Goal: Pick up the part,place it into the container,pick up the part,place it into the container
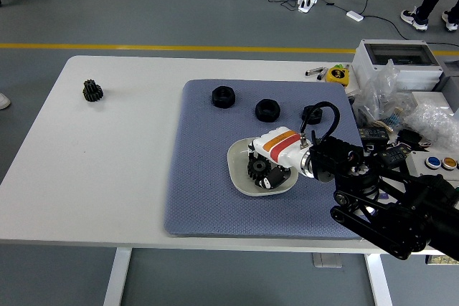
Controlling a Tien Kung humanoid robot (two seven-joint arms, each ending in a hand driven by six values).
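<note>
Tabletop (pixel 107 177) edge runs along the bottom of the view, white and bare on its left half, with a blue-grey mat (pixel 208 198) covering the middle. The right arm (pixel 387 206), black and jointed, comes in from the lower right corner and reaches over the mat. Its hand (pixel 269 159) — white, with an orange and a red band across the back — sits over a shallow white bowl (pixel 238 170) in the middle of the mat. The fingers are curled down around a black toothed gear (pixel 259 170), which is inside the bowl's rim; whether the gear rests on the bowl's floor or is just above it cannot be told.

Farther back on the mat, three black nuts lie in a row: one at left (pixel 224 96), one in the middle (pixel 267 110), and a third (pixel 311 113) partly behind the hand's black cable. Off the mat, well apart at the far left of the tabletop, stands a second black gear (pixel 92 91). At the far right — beyond the arm — are a grey box (pixel 394 55) and crumpled clear bags (pixel 401 102).
</note>
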